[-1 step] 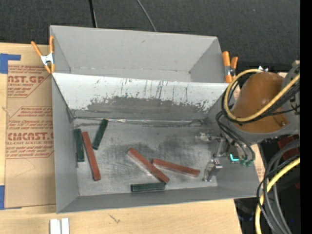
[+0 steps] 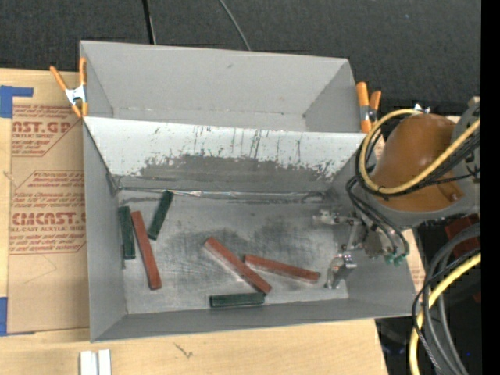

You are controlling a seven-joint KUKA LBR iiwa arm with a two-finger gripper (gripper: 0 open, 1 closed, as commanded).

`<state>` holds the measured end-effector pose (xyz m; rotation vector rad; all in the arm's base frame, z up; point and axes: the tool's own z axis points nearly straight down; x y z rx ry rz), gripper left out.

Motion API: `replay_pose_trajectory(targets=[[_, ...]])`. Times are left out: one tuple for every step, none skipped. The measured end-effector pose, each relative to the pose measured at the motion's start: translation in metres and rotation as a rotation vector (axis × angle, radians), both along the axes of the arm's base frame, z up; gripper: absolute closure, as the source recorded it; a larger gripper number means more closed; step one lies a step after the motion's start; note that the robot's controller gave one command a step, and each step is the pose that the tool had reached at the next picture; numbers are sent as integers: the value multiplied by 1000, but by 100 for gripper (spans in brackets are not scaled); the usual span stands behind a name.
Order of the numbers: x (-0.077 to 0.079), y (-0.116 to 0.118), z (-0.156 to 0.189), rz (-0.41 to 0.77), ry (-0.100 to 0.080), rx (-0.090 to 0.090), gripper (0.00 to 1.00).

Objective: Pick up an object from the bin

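The gripper hung low at the 3 o'clock side of the grey bin, beneath the arm's orange cover and close against the right-hand wall. Whether it stood apart or together could not be told, as its metal parts ran together against the grey floor, and nothing showed clamped in it. The nearest thing was a red-brown bar lying flat on the floor toward 9 o'clock from the gripper, with its near end just beside the tool. Its long axis ran almost along the 9-to-3 line, the gripper-side end dipping slightly toward 4 o'clock, so the bar pointed nearly straight at the tool rather than lying across it. My judgement is that a grasp would turn on this: the gripper would have to shift toward 9 o'clock over the bar's middle and close across the narrow width, along the 12-to-6 line. A second red-brown bar lay slanted from 10 to 4 o'clock, crossing or touching the first bar's far end, which could crowd a grasp made too far along. A dark green bar lay toward 6 o'clock of those two, near the front wall. Three more bars sat well apart at the bin's 9 o'clock side.
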<state>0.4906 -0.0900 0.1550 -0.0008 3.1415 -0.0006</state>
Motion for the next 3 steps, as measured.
replay_pose_trajectory(targets=[[6,7,-84,55,9,1,100],[6,7,-84,56,8,1,100],[5,6,96,35,-3,-1,100]])
